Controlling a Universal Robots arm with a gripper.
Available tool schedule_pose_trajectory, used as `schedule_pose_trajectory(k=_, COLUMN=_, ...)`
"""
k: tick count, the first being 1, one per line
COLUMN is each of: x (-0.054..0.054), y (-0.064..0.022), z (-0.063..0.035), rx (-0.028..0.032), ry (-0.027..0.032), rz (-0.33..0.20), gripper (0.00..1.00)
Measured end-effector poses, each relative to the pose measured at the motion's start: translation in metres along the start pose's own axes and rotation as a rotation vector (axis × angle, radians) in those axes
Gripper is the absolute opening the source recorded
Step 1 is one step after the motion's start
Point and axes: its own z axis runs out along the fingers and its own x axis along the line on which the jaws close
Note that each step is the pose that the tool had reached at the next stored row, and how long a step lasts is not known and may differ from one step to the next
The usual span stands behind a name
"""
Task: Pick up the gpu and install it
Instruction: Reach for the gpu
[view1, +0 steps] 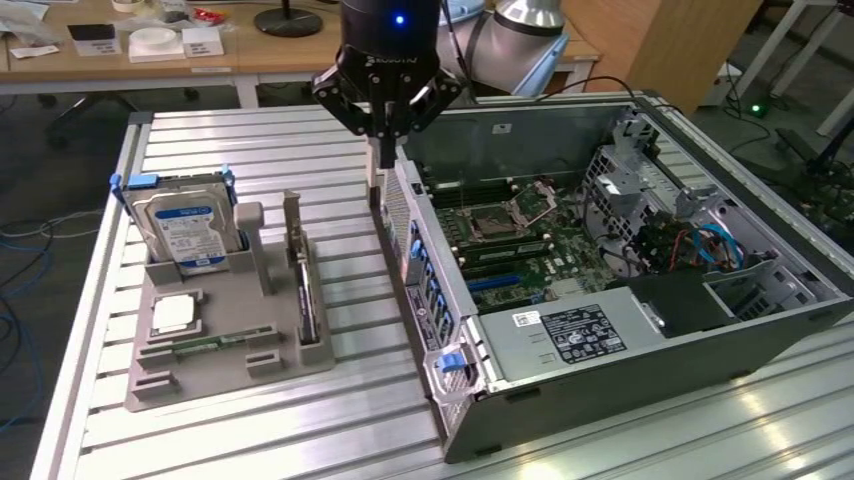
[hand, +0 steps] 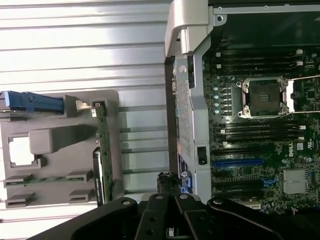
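Note:
The gpu (view1: 306, 293) is a thin dark card standing on edge in a slot of the grey holder (view1: 227, 365), on the exterior view's left; the wrist view shows its green edge (hand: 103, 145). My gripper (view1: 386, 158) hangs high over the left wall of the open computer case (view1: 441, 300), to the exterior view's right of the holder and well apart from the card. Its fingers are shut together with nothing between them. In the wrist view the gripper (hand: 169, 181) points down beside the case wall (hand: 182, 115).
A silver hard drive with a blue label (view1: 187, 228) stands upright in the holder, with a pale square chip (view1: 176, 315) and a small green memory stick (view1: 200, 346) lying flat. The motherboard (hand: 260, 125) lies exposed inside the case. The slatted metal table (view1: 267, 150) extends all round.

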Motion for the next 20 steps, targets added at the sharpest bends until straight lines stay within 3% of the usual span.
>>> schedule_pose_trajectory(k=20, x=0.015, y=-0.0076, z=0.0001, rx=0.0000, ry=0.0000, rz=0.000, gripper=0.11)
